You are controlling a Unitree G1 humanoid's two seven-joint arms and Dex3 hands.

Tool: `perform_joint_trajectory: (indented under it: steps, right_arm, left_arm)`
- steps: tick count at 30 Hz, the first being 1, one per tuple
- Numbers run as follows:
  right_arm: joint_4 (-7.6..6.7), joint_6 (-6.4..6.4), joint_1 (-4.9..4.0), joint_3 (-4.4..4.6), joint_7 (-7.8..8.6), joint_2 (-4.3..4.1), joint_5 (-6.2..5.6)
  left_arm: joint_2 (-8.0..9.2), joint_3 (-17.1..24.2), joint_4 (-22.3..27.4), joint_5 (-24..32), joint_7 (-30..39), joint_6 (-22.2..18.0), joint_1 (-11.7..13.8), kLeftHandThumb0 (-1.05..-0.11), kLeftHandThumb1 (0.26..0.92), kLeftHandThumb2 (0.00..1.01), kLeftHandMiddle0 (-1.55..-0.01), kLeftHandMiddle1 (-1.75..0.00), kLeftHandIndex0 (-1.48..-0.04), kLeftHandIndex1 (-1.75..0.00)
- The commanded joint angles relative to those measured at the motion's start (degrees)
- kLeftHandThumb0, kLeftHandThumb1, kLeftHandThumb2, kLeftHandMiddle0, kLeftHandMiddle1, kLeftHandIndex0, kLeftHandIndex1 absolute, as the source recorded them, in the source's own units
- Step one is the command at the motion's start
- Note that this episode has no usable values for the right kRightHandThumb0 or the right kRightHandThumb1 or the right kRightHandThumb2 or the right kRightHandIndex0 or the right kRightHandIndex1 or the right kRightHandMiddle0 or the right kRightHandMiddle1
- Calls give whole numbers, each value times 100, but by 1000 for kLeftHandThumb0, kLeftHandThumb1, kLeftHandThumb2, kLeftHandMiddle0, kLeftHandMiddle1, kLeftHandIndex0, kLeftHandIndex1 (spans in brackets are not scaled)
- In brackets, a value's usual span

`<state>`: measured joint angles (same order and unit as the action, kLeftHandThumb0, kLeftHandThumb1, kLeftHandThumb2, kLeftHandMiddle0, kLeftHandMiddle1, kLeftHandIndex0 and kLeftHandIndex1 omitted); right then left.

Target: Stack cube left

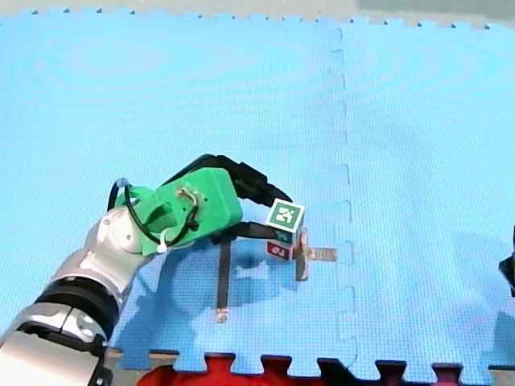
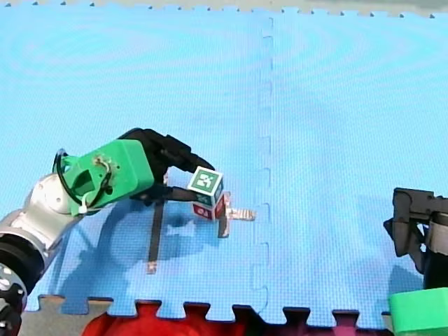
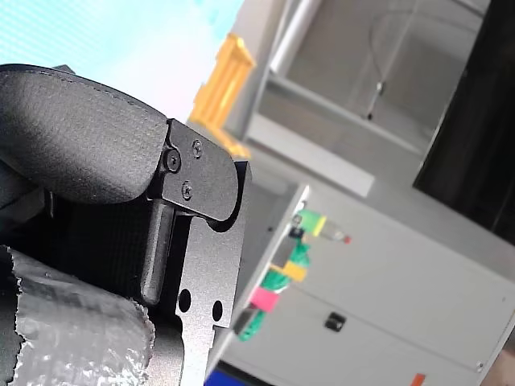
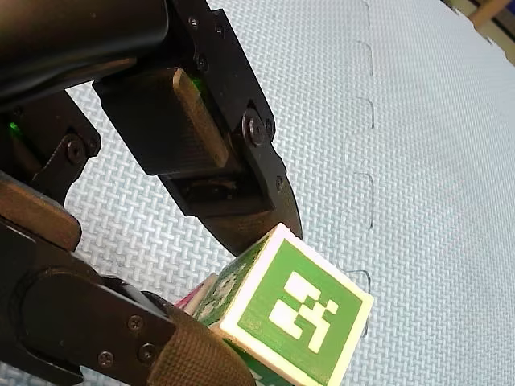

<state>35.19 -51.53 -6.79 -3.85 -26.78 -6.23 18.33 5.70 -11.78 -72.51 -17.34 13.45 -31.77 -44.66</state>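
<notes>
Closest to the head cameras, the left arm (image 1: pixel 76 301) enters from the lower left and reaches across the blue foam mat (image 1: pixel 241 96). Left hand (image 2: pixel 164 159) sits near the mat's front centre, just left of the interlocking seam (image 1: pixel 344 177). Its black fingers are closed in a pinch on the green cube (image 1: pixel 285 217), which carries a white-bordered marker on its top face. In the second wrist view, one finger (image 4: pixel 241 185) meets the cube's far upper edge and another (image 4: pixel 121 330) presses against its near side. The green cube is directly on top of the red cube (image 1: pixel 279 248), slightly tilted and rotated relative to it; the two appear to touch. The red cube stands on the mat beside a short crossed piece of tape (image 1: pixel 310 256). A longer tape strip (image 1: pixel 223 277) runs toward the front edge, under the hand. Right hand (image 2: pixel 413 224) is at the mat's right front edge, well apart from the cubes; whether its fingers are spread or closed cannot be determined. Red fabric (image 1: pixel 241 374) shows beyond the mat's front edge.
</notes>
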Motion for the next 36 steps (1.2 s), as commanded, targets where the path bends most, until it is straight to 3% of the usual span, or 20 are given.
perform_joint_trajectory:
  steps: [1, 13, 36]
  right_arm:
    - [-3, 21, 13, -13, -7, -21, 1]
    - [38, -8, -2, -2, -11, -18, -1]
    - [-131, 38, 57, 5, 6, 14, 1]
  left_arm:
    - [26, 18, -18, 13, 7, -21, 13, -482, 795, 0, -945, -1746, -1318, -1]
    - [22, 16, -11, -23, -121, -4, 16, -480, 794, 0, -941, -1746, -1317, 0]
    - [19, -74, -15, -93, -152, 14, 52, -478, 792, 0, -936, -1746, -1315, 0]
